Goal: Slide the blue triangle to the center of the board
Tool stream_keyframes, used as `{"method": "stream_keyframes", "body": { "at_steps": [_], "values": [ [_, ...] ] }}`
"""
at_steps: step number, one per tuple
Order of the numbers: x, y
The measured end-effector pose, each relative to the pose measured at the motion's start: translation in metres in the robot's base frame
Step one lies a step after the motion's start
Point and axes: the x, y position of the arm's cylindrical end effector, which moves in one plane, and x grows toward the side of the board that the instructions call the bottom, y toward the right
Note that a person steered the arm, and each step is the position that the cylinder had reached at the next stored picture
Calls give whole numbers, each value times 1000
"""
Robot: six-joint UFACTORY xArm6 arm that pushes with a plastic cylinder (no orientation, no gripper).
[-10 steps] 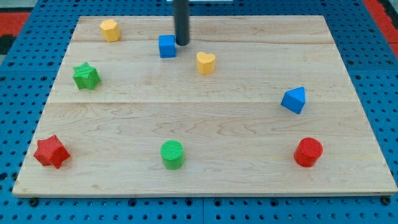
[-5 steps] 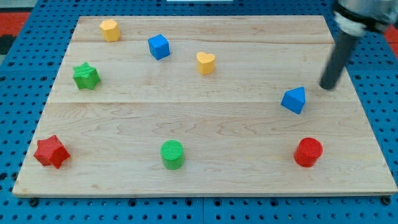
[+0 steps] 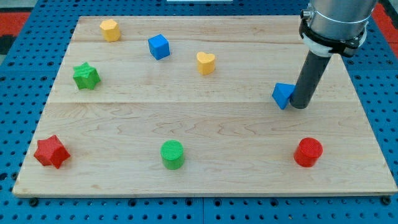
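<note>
wooden board w/ my tip touching the right side of the blue triangle, which sits at the view's right, well apart from centre. no claw on this rod, so nothing opens or grips; no containers here. risk: an off-centre push could spin the triangle away toward the yellow heart.

Dark rod under grey collar
</note>
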Motion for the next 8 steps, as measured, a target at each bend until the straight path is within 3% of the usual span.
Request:
{"method": "stream_keyframes", "body": {
  "at_steps": [3,4,5,6,8],
  "values": [
    [-45,-69],
    [-48,-68],
    [-79,-32],
    [-95,-64],
    [-68,-118]
  ]
}}
